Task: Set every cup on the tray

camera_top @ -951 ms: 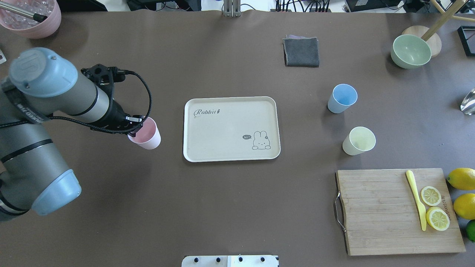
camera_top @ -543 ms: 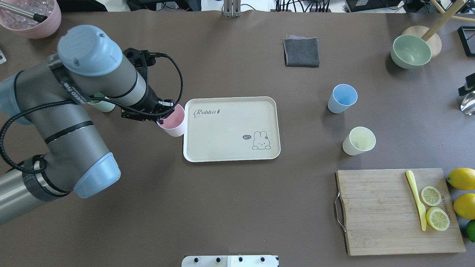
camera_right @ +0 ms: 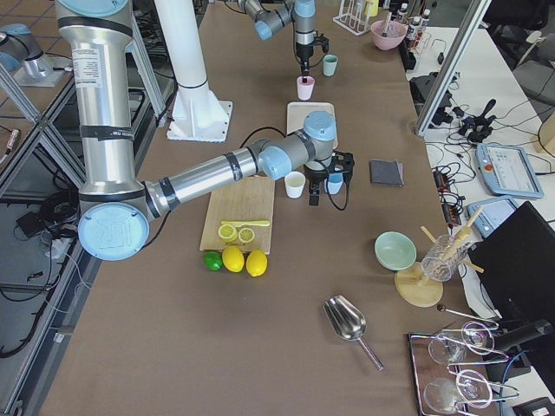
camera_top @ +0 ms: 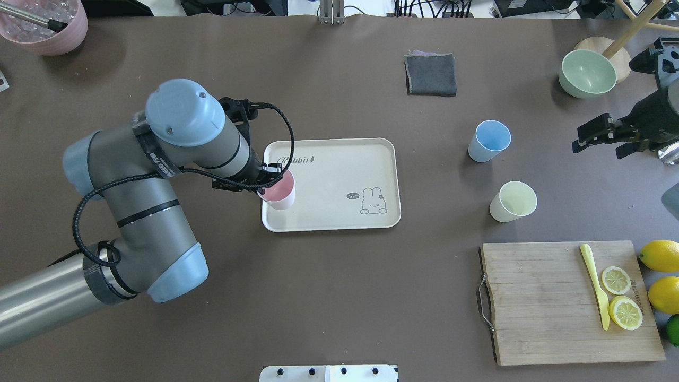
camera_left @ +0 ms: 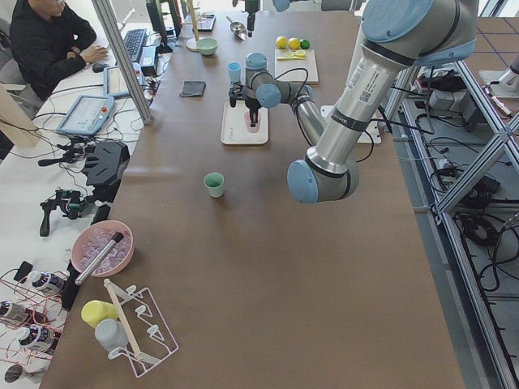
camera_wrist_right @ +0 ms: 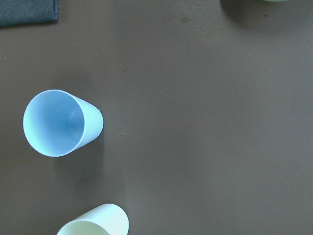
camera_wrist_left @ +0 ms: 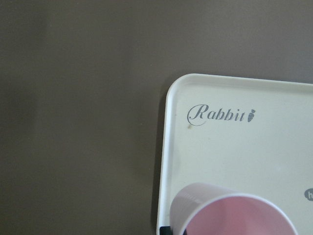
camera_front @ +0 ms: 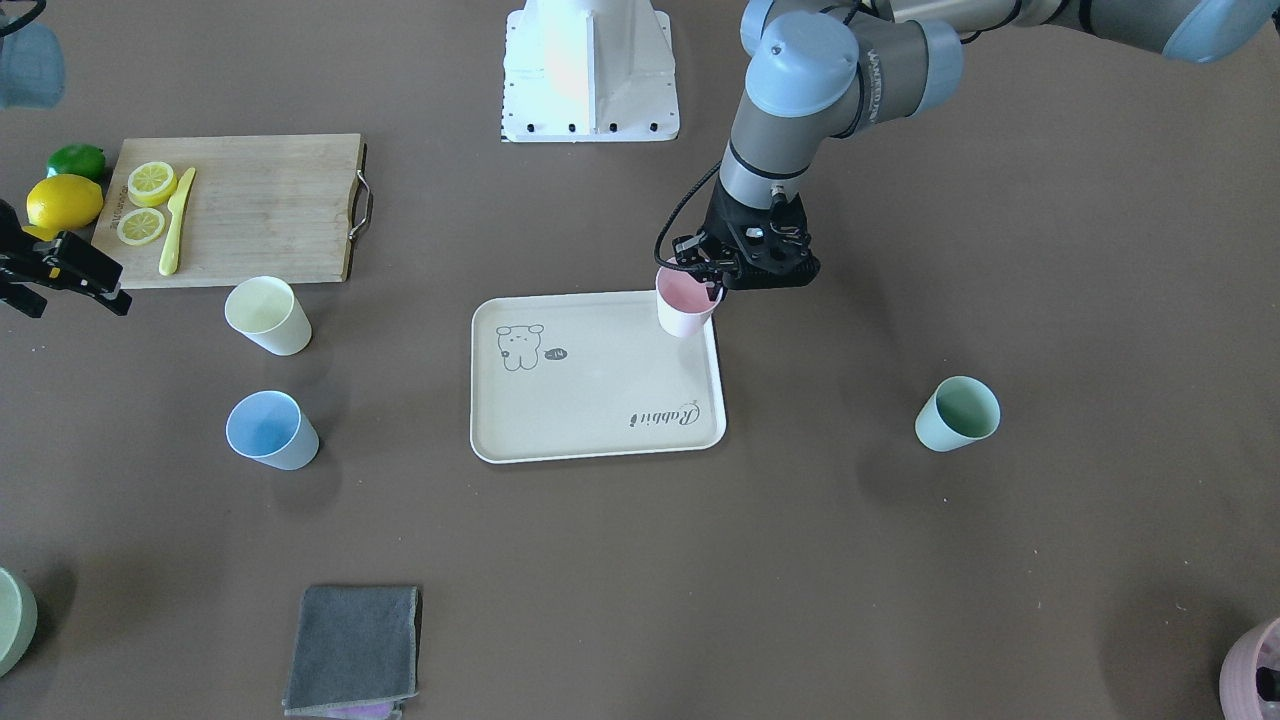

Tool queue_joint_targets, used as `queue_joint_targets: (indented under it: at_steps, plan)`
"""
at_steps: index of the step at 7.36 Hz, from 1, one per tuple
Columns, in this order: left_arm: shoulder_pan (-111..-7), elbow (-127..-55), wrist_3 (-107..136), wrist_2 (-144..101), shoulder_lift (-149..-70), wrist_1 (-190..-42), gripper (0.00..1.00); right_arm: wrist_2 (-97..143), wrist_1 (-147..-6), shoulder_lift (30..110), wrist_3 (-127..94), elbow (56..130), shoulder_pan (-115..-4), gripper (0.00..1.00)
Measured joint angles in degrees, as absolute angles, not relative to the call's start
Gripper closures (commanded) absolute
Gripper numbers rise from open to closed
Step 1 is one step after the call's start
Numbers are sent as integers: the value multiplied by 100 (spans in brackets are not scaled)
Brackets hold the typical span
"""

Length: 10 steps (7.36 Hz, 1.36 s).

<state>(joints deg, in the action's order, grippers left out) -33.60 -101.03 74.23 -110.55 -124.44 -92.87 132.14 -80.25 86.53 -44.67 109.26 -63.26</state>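
1 tapered pink cup (camera_front: pixel 683 310), rimmed rect. tray (camera_front: pixel 600 390)

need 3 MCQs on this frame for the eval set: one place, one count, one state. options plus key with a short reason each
1. Where is the pink cup?
A) on the cutting board
B) over the left end of the tray
C) beside the grey cloth

2. How many cups stand on the bare table, off the tray?
A) one
B) two
C) three

3. What is the left gripper doing?
A) hanging open and empty
B) shut on the pink cup's rim
C) out of every view

Key:
1 B: the overhead and front views both put it above the tray's end on the robot's left.
2 C: the blue cup, the yellow cup and the green cup all stand off the tray.
3 B: the front view shows one finger inside the rim.
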Motion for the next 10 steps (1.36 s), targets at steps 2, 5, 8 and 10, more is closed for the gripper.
queue_joint_targets:
  at_steps: [2,5,8,10]
  plan:
    - [-3071,-9695,7691,-10778,-12579,-9707,100,13172,-8001,8580,-4536,10930,-6190,0]
    - [-2995,-9519,7725,-10674,-12635,-9847,2,13164,-7998,8507,-4807,10959,-6064,0]
    - [-3175,-9831,7689,-10724,-12638,-9756,2,12720,-7982,8281,-5486,10959,-5439,0]
    - [-3299,-9927,7666,-10811,-12639,-9662,2,12420,-7835,8367,-5683,10929,-5034,0]
